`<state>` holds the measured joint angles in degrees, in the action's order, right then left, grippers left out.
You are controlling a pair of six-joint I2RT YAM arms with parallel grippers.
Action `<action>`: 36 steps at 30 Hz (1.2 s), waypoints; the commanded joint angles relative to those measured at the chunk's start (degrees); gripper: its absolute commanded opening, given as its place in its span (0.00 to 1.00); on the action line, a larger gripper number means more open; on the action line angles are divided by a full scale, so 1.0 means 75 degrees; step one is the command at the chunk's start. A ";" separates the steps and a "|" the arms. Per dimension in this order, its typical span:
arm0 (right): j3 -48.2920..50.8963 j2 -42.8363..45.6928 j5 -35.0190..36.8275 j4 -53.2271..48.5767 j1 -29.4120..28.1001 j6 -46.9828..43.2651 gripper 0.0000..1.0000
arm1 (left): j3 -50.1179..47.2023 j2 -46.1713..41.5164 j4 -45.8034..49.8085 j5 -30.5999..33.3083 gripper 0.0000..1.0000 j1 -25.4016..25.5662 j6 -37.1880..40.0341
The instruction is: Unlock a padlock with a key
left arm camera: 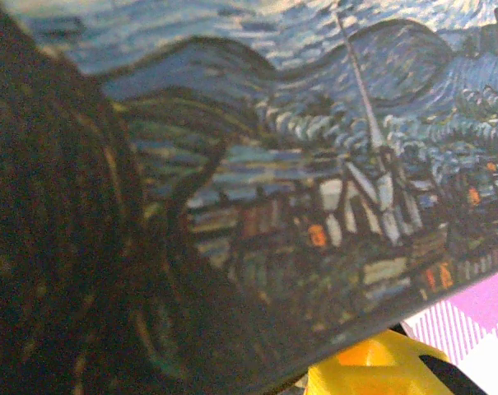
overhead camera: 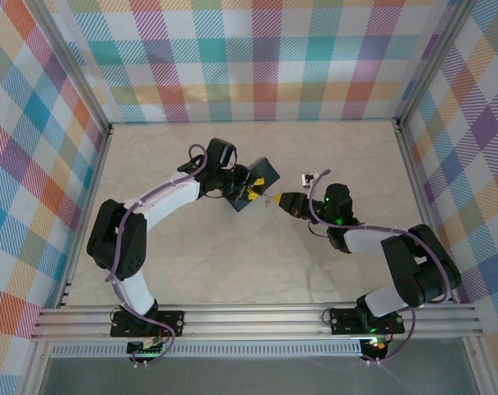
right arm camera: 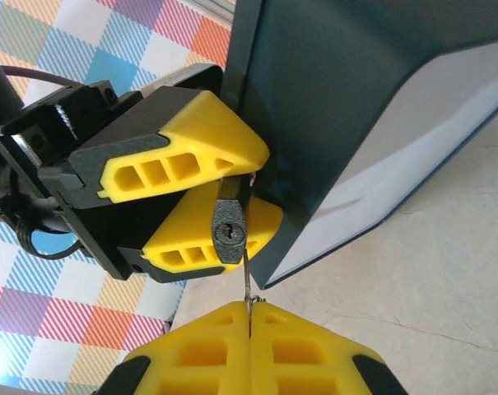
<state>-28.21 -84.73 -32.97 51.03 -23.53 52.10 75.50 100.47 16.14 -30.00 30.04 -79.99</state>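
Note:
The padlock is a small dark grey body with its keyhole facing the right wrist camera. My left gripper is shut on it, one yellow finger above and one below. My right gripper is shut on the key, a thin blade seen edge-on with a small ring at the fingertips. The blade's tip lies by the padlock's lower right edge, beside the keyhole and not in it. From above, the left gripper and right gripper meet at mid-table.
A dark-blue tin stands tilted right behind the left gripper; its painted lid is close to the left wrist camera, a yellow finger below it. A small white camera is mounted beside the right gripper. Checked walls ring the table.

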 commanded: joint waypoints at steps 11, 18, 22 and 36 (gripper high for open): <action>-0.0118 -0.0009 -0.0042 0.0600 -0.0073 0.0027 0.00 | -0.0118 -0.0573 -0.0431 -0.0134 0.05 -0.0208 0.0012; -0.0366 -0.0215 -0.0080 0.0747 -0.0156 0.0038 0.00 | -0.0203 -0.0639 -0.0529 -0.0149 0.05 -0.0209 -0.0012; -0.0388 -0.0258 -0.0023 0.0735 -0.0214 0.0018 0.00 | -0.0235 -0.0678 -0.0547 -0.0152 0.05 -0.0209 -0.0017; -0.0396 -0.0301 0.0050 0.0779 -0.0227 -0.0062 0.00 | -0.0259 -0.0774 -0.0617 -0.0176 0.05 -0.0197 0.0001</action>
<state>-29.47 -86.46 -32.34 54.06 -24.84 52.62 73.34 98.02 15.53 -29.98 28.99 -80.16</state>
